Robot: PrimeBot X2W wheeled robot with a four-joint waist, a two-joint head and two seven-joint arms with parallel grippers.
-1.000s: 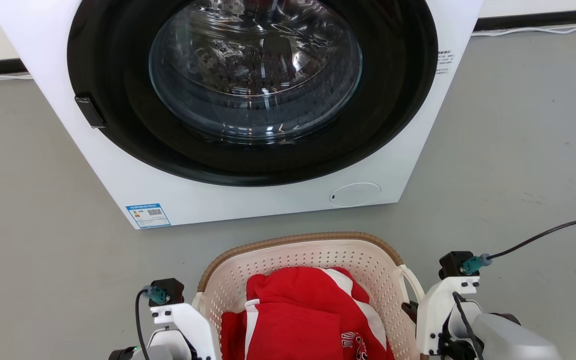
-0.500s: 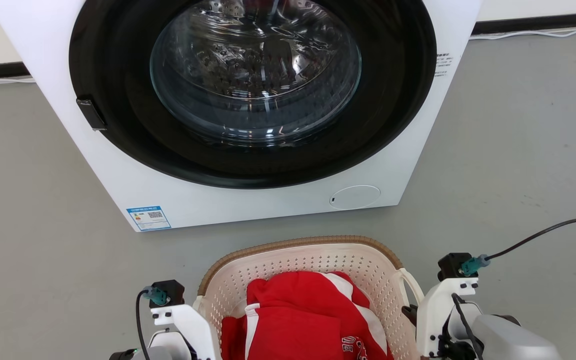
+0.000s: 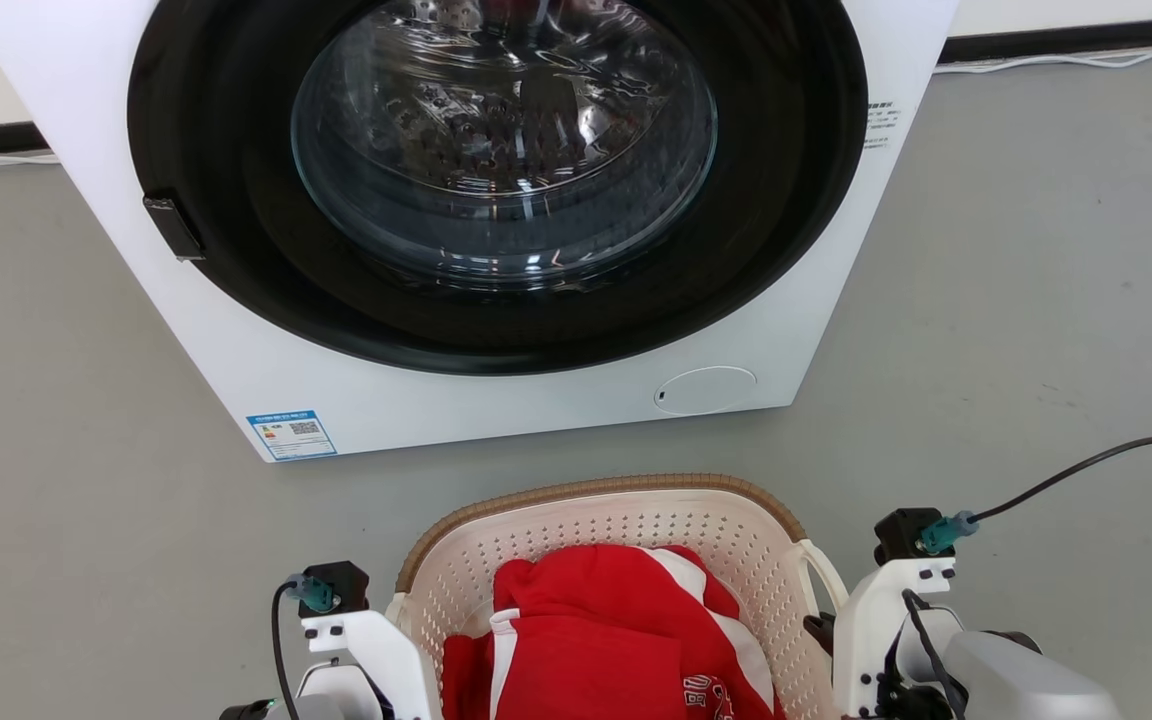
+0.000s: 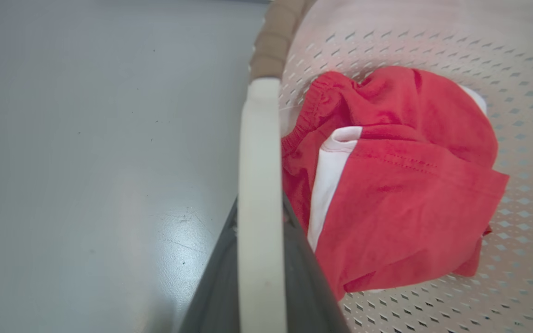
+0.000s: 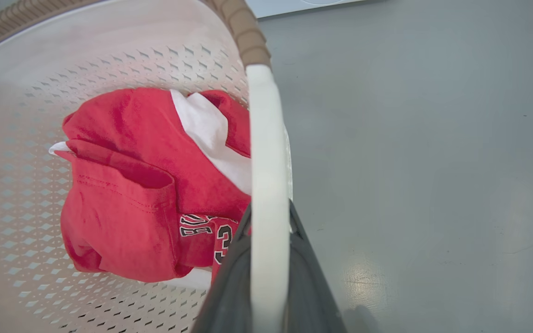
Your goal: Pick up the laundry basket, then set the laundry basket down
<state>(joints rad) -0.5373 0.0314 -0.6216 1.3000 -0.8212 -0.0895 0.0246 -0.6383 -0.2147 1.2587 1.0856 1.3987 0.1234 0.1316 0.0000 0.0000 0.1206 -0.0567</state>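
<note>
Laundry basket [image 3: 626, 520] right up close, on the near side of the white washer [image 3: 496, 400], red garment [image 3: 596, 640] heaped inside. Left gripper [image 4: 259, 217] clamped tight on the left loop handle [image 4: 258, 138], right gripper [image 5: 269, 217] pinched tight on the right loop handle [image 5: 266, 138]

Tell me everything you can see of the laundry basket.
The laundry basket is cream-white perforated plastic, rounded rectangular, with a brown woven-look rim and white loop side handles. It is upright in front of the washer and holds a crumpled red-and-white garment. The left hand is clamped on the left handle, and the right hand on the right handle. Whether its base is off the grey floor cannot be told.
</note>
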